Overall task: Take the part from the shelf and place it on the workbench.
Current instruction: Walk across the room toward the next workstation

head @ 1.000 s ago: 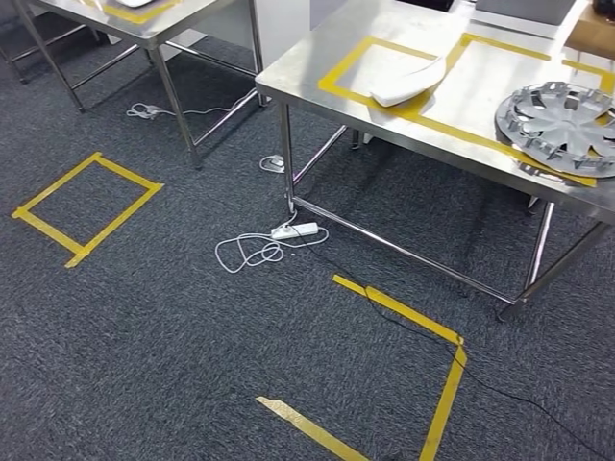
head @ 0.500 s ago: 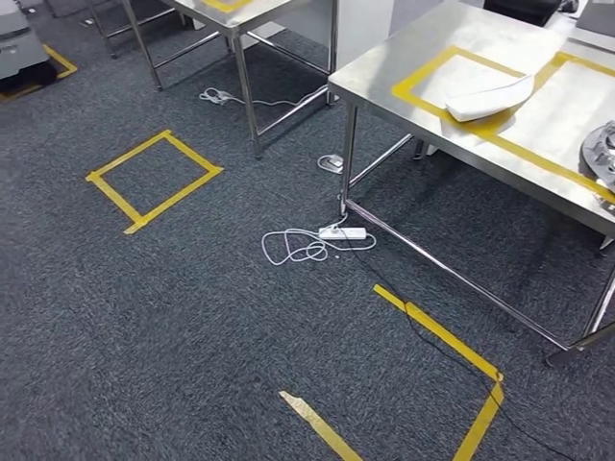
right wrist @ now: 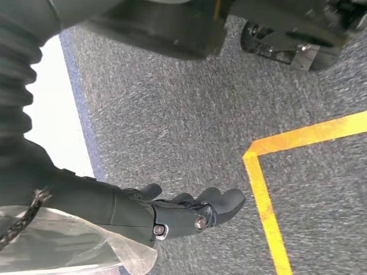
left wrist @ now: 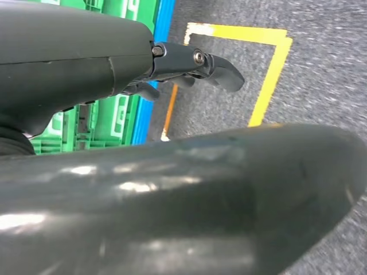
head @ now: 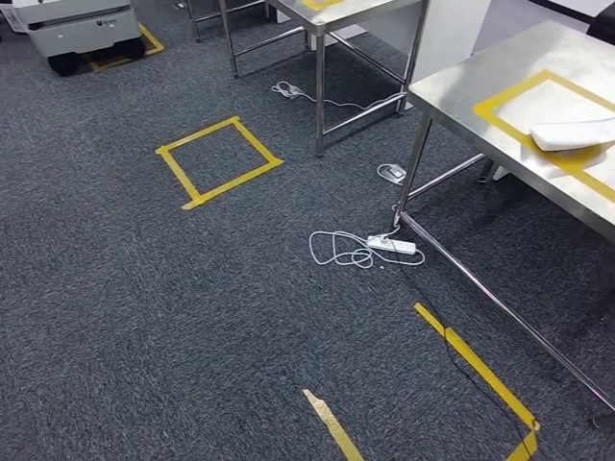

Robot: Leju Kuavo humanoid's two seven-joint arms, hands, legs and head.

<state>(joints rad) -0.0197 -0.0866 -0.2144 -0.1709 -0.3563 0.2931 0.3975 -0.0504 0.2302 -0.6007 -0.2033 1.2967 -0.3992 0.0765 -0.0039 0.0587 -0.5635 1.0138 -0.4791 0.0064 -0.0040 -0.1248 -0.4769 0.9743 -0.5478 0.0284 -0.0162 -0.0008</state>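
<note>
Crates of green plastic [left wrist: 108, 117] stand behind the left hand [left wrist: 190, 66] in the left wrist view, with lattice walls and a blue strip [left wrist: 166, 17] along their edge. I cannot tell what is inside them. Beside the blue strip, a square of yellow tape [left wrist: 268, 74] lies on the grey carpet.

In the head view the white part [head: 573, 133] lies on the steel workbench [head: 464, 86] at the right. It is a flat, slightly curved piece of plain white. It rests over 1 side of the yellow tape frame [head: 507, 91] that is stuck on the bench top, and its right end is cut off by the picture edge. No hand touches it.

The left hand holds nothing: its dark fingers are stretched out nearly straight above the carpet. The right hand [right wrist: 186, 212] also holds nothing: its fingers are loosely extended and a little bent, over the carpet near a corner of yellow floor tape [right wrist: 264, 212].

On the dark carpet [head: 145, 317] in the head view, a white power strip [head: 391, 244] lies just beside the leg of the workbench, with a white cable [head: 337, 252] in loose loops touching it. A yellow tape square [head: 232, 183] is well apart to the left. A 2nd steel table [head: 341, 12] stands farther back, and a grey-white wheeled machine [head: 80, 24] stands at the far left.
</note>
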